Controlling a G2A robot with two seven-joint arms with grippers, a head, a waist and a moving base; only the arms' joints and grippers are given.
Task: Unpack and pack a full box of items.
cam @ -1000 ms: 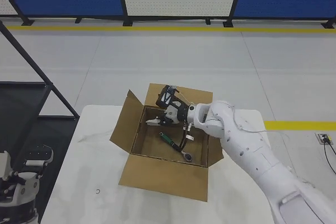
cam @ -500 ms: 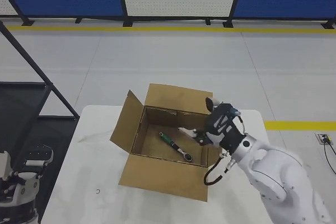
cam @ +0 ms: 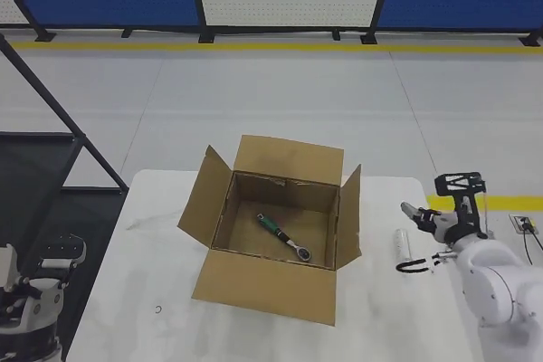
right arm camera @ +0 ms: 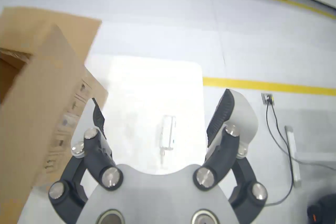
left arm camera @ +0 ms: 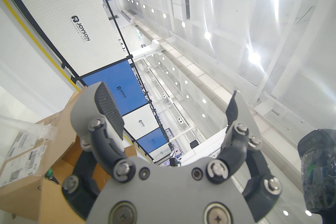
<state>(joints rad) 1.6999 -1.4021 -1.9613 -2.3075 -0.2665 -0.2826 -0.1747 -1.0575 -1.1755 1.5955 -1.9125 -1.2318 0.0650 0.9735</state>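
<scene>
My right pincer (right arm camera: 161, 101) pulled out of box (cam: 267, 285), now apart above counter (cam: 163, 271). One white item (cam: 400, 242) outside, one ratchet (cam: 283, 233) inside. Left pincer (left arm camera: 169, 92) apart.

A wrench (cam: 284, 235) is lying in the box (cam: 262, 285). A packet (cam: 401, 242) is lying on the table (cam: 145, 271), near the right pincer (right arm camera: 161, 100).

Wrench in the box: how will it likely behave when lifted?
The wrench looks metal, so probably stiff and heavy for its size. Long and thin, it may tilt if gripped at one end. Lying flat in the box, it seems unlikely to roll.
</scene>
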